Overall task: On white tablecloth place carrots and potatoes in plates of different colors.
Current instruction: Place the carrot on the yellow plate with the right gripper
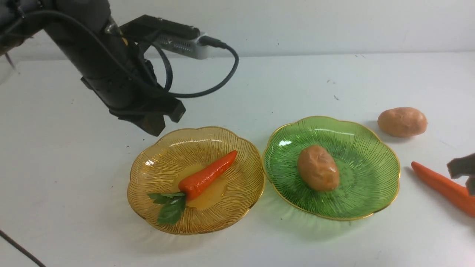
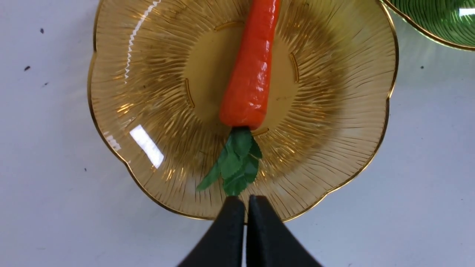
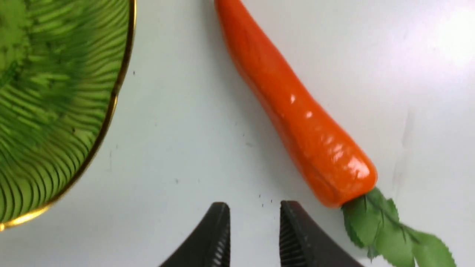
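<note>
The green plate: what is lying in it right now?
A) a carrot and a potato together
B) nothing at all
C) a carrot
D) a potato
D: a single potato rests near the middle of the green plate, while the only plated carrot lies in the amber plate beside it.

Bare white tablecloth [image 1: 66, 178] is noted across the left and near parts of the worktop, and behind both plates. The amber plate [image 1: 237, 185] and green plate [image 1: 367, 174] stand almost rim to rim; no passage is left between them. Their centres are taken by a carrot [image 1: 207, 175] and a potato [image 1: 318, 167]. Right of the green plate, a narrow clear strip is bounded by a loose carrot [image 1: 441, 187] and a loose potato [image 1: 402, 121]. The left gripper [image 1: 163, 122] is held above the amber plate's far-left rim.
</note>
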`<state>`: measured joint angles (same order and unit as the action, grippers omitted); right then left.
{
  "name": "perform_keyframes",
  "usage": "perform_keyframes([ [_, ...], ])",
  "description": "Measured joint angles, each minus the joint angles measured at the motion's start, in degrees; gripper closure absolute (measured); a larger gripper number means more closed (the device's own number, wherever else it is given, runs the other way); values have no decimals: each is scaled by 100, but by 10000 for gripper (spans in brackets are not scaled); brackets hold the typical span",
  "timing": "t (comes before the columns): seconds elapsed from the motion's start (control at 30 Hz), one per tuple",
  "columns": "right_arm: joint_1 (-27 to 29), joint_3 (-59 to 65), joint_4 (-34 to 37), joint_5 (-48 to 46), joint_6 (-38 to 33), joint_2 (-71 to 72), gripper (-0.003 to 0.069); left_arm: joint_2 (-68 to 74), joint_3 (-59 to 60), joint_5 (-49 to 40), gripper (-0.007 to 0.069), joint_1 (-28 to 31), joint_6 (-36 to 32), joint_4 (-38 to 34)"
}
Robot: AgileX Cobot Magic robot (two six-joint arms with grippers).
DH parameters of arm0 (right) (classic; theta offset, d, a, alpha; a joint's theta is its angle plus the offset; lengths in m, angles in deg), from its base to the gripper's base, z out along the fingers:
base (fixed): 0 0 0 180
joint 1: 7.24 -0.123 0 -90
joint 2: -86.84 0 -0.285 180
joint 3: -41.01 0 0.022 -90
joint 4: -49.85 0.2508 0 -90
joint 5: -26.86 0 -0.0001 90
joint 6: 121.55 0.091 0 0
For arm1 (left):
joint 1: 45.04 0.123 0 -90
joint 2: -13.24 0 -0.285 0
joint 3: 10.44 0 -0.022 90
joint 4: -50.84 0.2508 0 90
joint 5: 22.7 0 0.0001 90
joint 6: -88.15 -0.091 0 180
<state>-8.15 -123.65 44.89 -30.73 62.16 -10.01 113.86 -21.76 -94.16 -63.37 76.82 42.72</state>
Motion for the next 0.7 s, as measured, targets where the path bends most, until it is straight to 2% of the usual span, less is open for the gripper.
perform_keyframes([
  [0.17,0,-355,-54,113,5,-245,413,0,0,0,624,5,0,-15],
  [0.4,0,-530,-168,114,-115,-773,254,0,0,0,624,5,0,-15],
  [0.7,0,-587,-1027,318,-152,-1815,214,0,0,0,624,5,0,-15],
])
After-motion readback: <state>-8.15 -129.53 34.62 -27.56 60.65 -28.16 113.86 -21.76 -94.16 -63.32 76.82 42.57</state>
